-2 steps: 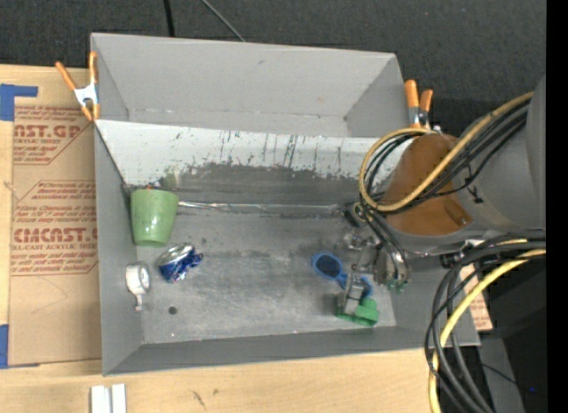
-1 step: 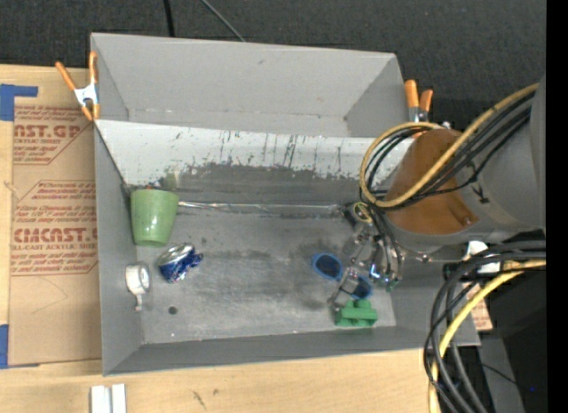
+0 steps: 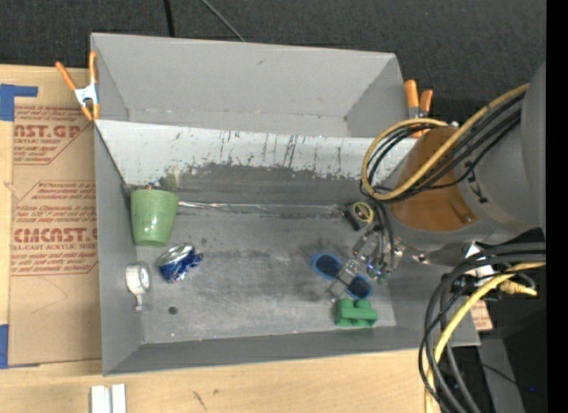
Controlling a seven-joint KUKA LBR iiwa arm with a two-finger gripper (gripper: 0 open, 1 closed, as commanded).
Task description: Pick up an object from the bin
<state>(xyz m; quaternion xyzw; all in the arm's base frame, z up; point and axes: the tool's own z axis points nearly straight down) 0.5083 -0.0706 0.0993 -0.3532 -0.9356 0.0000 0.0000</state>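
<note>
The pincer (image 3: pixel 371 265) hangs low over the floor of the bin (image 3: pixel 266 100), under the orange wrist cover (image 3: pixel 435 194) and looped cables (image 3: pixel 417 149). Whether it stands apart or together I cannot tell, and nothing can be seen clamped in it.

The nearest thing is a blue elongated piece (image 3: pixel 330 267). It lies just beside the pincer's tip, on its lower-left side in the view, and may be touching it. Its long axis runs slantwise, from upper left to lower right, and its lower end passes close under the tip.

1 green block (image 3: pixel 355 313) sits just past it, toward the front wall. 1 dark ring (image 3: pixel 359 213) lies near on the opposite side, toward the back wall. A green cup (image 3: pixel 153 216), a crushed blue can (image 3: pixel 177 263) and a small white thing (image 3: pixel 136 280) lie well apart from the pincer, across the floor.

The blue piece looks the likeliest pick, and a grasp would need to close across its slant, not along it.
</note>
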